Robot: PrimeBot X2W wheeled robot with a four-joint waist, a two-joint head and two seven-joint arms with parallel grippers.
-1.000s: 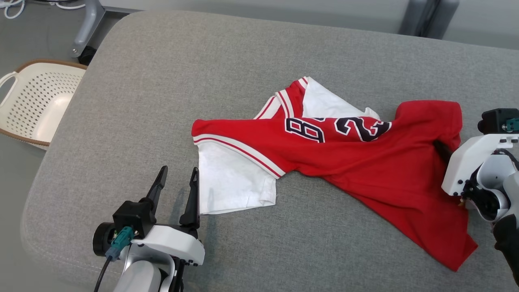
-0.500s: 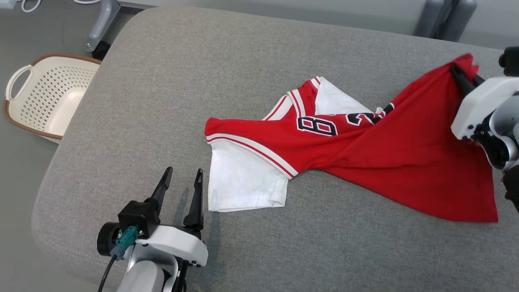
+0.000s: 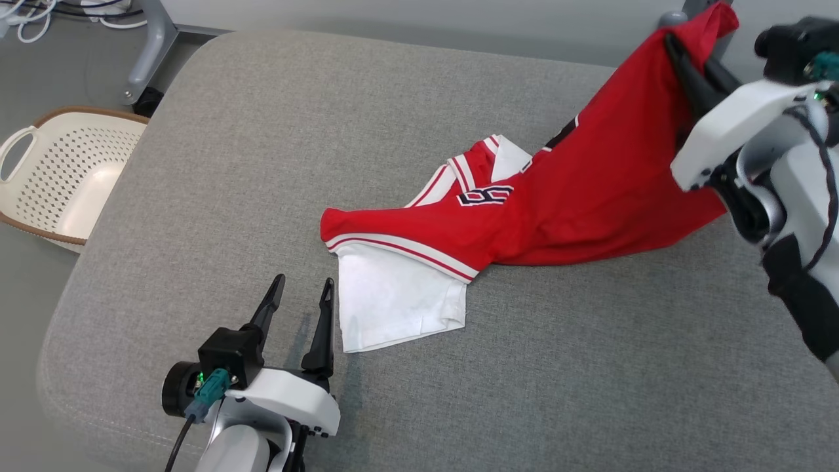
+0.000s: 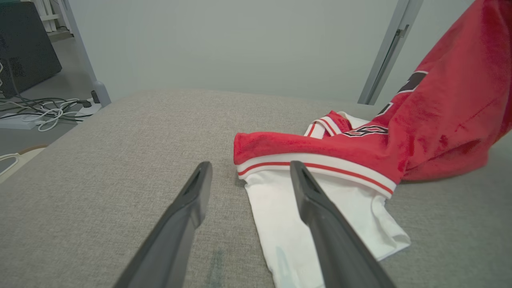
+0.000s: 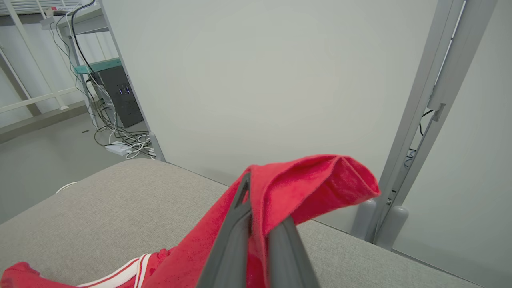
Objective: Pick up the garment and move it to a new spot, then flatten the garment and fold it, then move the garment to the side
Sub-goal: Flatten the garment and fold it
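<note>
Your right gripper [image 3: 687, 52] is standing clenched on a red fold of the garment [image 3: 590, 190], holding that fold raised at the far right, above the grey padded surface [image 3: 262, 131]. From the pinch the cloth is sloping down and leftward. Its long axis is running from the lifted far-right corner to the white sleeve [image 3: 393, 301], which is lying flat at the near centre. The left half is resting on the surface, so the garment is only partly lifted.

Your left gripper [image 3: 303, 283] is waiting at the near left with its fingers spread and nothing between them, just beside the sleeve's left edge. It is the arm nearer the trailing end, while the right arm is carrying the load. The coming transfer is likely depending on that sleeve following the pull.

Compared with a second ago, the pinched edge is sitting higher and farther. The cloth was then lying spread on the surface with both printed digits showing, and now the print is mostly folding away. The left gripper is keeping its place. The head camera is also shifting, so disregard the drift of the basket [image 3: 65, 170]
</note>
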